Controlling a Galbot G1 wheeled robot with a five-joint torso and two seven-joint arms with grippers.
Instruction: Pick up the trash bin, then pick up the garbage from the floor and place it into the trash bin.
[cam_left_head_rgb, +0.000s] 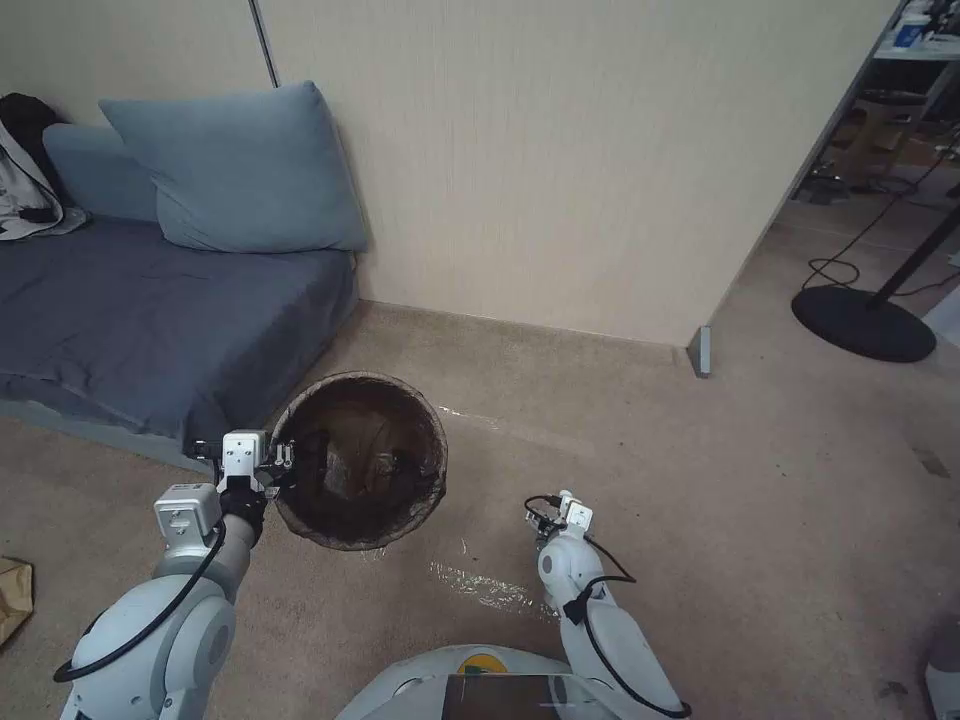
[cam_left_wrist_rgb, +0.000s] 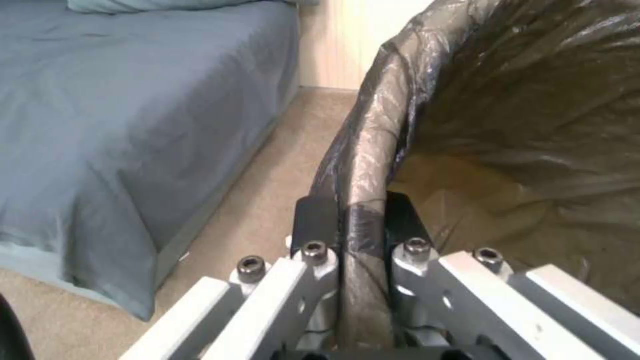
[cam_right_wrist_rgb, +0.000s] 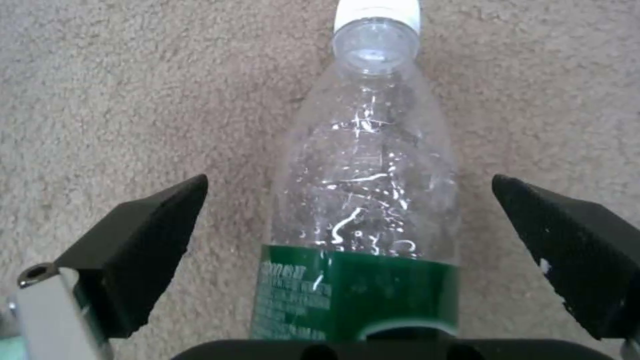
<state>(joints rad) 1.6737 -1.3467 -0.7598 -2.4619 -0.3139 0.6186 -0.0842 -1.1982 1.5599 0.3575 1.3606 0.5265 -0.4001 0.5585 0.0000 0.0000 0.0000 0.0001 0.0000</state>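
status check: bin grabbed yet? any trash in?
Done: left pincer is shut on the trash bin rim. In hand: right pincer is open around the clear bottle lying on the carpet, not yet gripped. Left: grip it and drop it in. Bin contents unclear.

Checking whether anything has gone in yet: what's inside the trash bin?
The trash bin, clamped at its rim by the left gripper, holds a dark liner with some crumpled, indistinct stuff at the bottom. What it is cannot be told. The bottle lies on the carpet between the right gripper's open fingers.

Left gripper (cam_left_wrist_rgb: 352, 220) jaws clamp the trash bin (cam_left_wrist_rgb: 373, 150) rim; bed (cam_left_wrist_rgb: 133, 110) beside.
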